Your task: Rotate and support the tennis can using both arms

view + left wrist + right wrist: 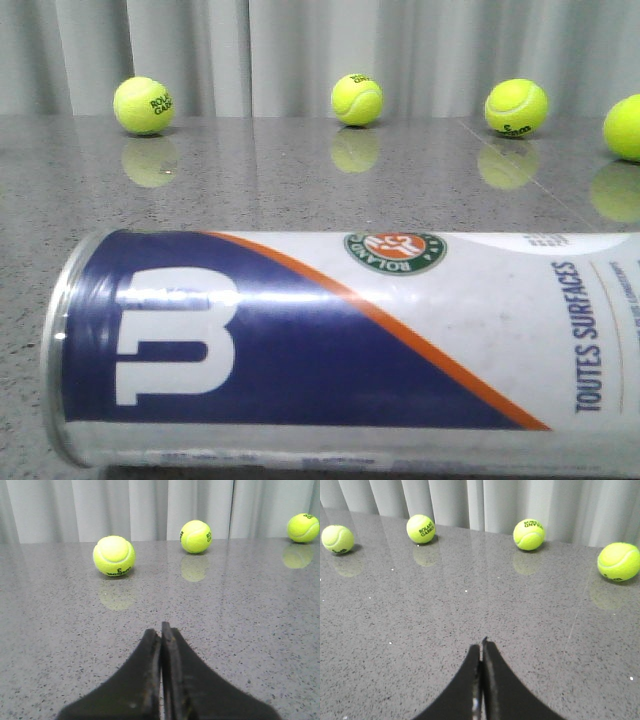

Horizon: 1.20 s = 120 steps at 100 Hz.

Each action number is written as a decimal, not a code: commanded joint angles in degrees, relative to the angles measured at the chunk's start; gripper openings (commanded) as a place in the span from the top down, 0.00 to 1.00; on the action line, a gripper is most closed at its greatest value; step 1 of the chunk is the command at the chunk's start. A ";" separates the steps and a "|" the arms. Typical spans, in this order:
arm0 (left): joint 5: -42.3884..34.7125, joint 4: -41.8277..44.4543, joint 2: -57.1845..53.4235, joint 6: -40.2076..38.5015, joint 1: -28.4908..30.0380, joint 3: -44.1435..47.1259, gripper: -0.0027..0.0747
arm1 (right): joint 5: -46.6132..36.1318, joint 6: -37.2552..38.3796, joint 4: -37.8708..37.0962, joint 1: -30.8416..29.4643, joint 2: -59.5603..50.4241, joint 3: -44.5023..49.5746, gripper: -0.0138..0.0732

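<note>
Grey speckled stone is what I see everywhere: the table [300, 180] is polished enough to mirror each ball, so anything round can roll freely on it. The tennis can [340, 350] lies on its side right in front of the front camera, silver rim toward my left arm's side, long axis across the table, its far end cut off by the frame; the W logo reads turned on its side and the round badge upside down, which tells me it is lying flat rather than standing. Beyond the can, along the white curtain [300, 50], four tennis balls [357, 99] sit in a loose row, well apart from it and from each other, so I judge they won't interfere. My left gripper [161, 630] has its two black fingers pressed together with nothing between them, hovering over bare table and looking toward the balls; the right gripper [481, 645] is the same, fingers together and empty. Neither wrist view shows the can, so I can't tell how near either arm is to it. I judge the task has not begun: to turn the can upright I would need one arm on each end, and closed fingertips may serve well as pushers and props
</note>
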 commanded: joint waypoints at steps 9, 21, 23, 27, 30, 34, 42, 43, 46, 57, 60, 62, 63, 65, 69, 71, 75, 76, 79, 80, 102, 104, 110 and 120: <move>-4.56 -0.45 -1.89 -0.65 -0.08 2.53 0.99 | -4.79 0.05 0.34 -0.33 -6.59 2.54 0.91; -4.56 -0.45 -1.89 -0.65 -0.08 2.53 0.99 | -2.59 0.05 0.34 -0.33 -9.94 3.37 0.91; -4.56 -0.45 -1.89 -0.65 -0.08 2.53 0.99 | -2.25 0.05 0.34 -0.33 -10.31 3.37 0.91; -4.56 -0.45 -1.89 -0.65 -0.08 2.53 0.99 | -1.61 0.05 0.34 -0.33 -10.89 3.37 0.91; -4.56 -0.45 -1.89 -0.65 -0.08 2.53 0.99 | -1.21 0.05 0.34 -0.33 -11.05 3.37 0.91; -4.56 -0.45 -1.89 -0.65 -0.08 2.53 0.99 | -0.75 0.05 0.34 -0.33 -11.11 3.37 0.91; -4.68 -0.45 -1.89 -0.65 -0.08 2.53 0.99 | 0.02 0.05 0.34 -0.33 -11.11 3.37 0.91; -4.81 -0.45 -1.89 -0.65 -0.08 2.53 0.99 | 0.15 0.05 0.34 -0.33 -11.11 3.37 0.91; -5.36 -0.53 -1.89 -0.65 -0.08 2.42 0.99 | 0.33 0.05 0.34 -0.33 -11.11 3.37 0.91; -6.20 -1.48 -1.89 -0.65 -0.08 0.70 0.99 | 0.76 0.05 0.34 -0.33 -11.11 3.37 0.91; -5.05 -1.48 -1.66 -0.65 -0.08 -0.50 0.99 | 0.76 0.05 0.34 -0.33 -11.11 3.37 0.91; -4.48 -1.48 -1.53 -0.65 -0.08 -1.04 0.99 | 0.76 0.05 0.34 -0.33 -11.11 3.37 0.91; -3.57 -1.48 -1.36 -0.65 -0.08 -1.64 0.99 | 0.76 0.05 0.34 -0.33 -11.11 3.37 0.91; -2.80 -1.48 -1.05 -0.65 -0.08 -2.61 0.99 | 0.76 0.05 0.34 -0.33 -11.11 3.37 0.91; -0.66 -1.48 -0.39 -0.65 -0.08 -4.40 0.99 | 0.76 0.05 0.34 -0.33 -11.11 3.37 0.91; 0.62 -1.48 0.10 -0.65 -0.08 -5.58 0.99 | 0.76 0.05 0.34 -0.33 -11.11 3.37 0.91; 3.44 -1.48 1.31 -0.65 -0.08 -8.08 0.99 | 0.76 0.05 0.34 -0.33 -11.11 3.37 0.91; 4.37 -1.48 1.76 -0.65 -0.08 -8.93 0.99 | 0.76 0.05 0.34 -0.33 -11.11 3.37 0.91; 6.16 -1.48 2.83 -0.65 -0.08 -10.19 0.99 | 0.76 0.05 0.34 -0.33 -11.11 3.37 0.91; 7.05 -1.48 3.41 -0.65 -0.08 -11.03 0.99 | 0.76 0.05 0.34 -0.33 -11.11 3.37 0.91; 18.66 -3.64 14.95 -0.65 -0.08 -23.03 0.99 | 0.70 0.05 0.34 -0.33 -11.11 3.37 0.91; 19.84 -3.97 16.19 -0.65 -0.08 -23.99 0.99 | 0.70 0.05 0.34 -0.33 -11.11 3.37 0.91; 23.01 -4.84 19.58 -0.65 -0.08 -26.35 0.99 | 0.70 0.05 0.34 -0.33 -11.11 3.37 0.91; 27.53 -7.61 25.89 -0.65 -0.08 -29.89 0.98 | 0.70 0.05 0.34 -0.33 -11.11 3.37 0.91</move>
